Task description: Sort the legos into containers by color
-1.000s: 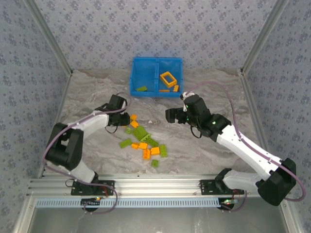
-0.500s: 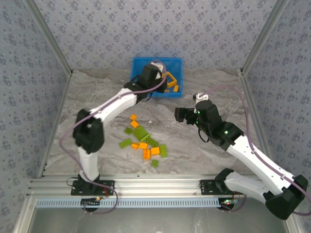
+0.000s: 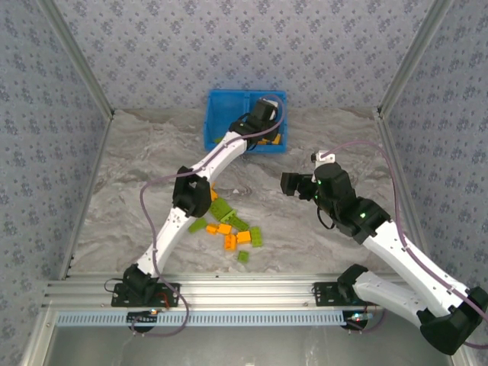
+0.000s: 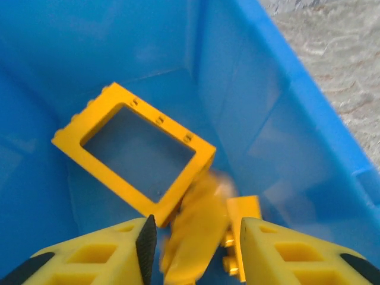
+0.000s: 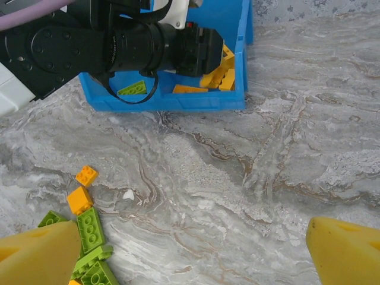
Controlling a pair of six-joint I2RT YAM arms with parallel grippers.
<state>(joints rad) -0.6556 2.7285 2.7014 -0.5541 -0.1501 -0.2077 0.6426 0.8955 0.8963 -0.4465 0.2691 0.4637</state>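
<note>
The left gripper (image 4: 196,237) hangs inside the right compartment of the blue bin (image 4: 270,113). Its jaws are parted wider than the blurred orange brick (image 4: 193,228) in the gap between them, and the orange frame (image 4: 160,122) lies just ahead of the fingertips. The right gripper (image 5: 190,237) hovers spread wide and empty over the surface (image 5: 237,166), with loose orange and lime green legos (image 5: 89,228) beside its left finger and the bin ahead.

Grey marbled table (image 3: 130,164) — floral-print walls (image 3: 229,46), aluminium rail (image 3: 244,293).
</note>
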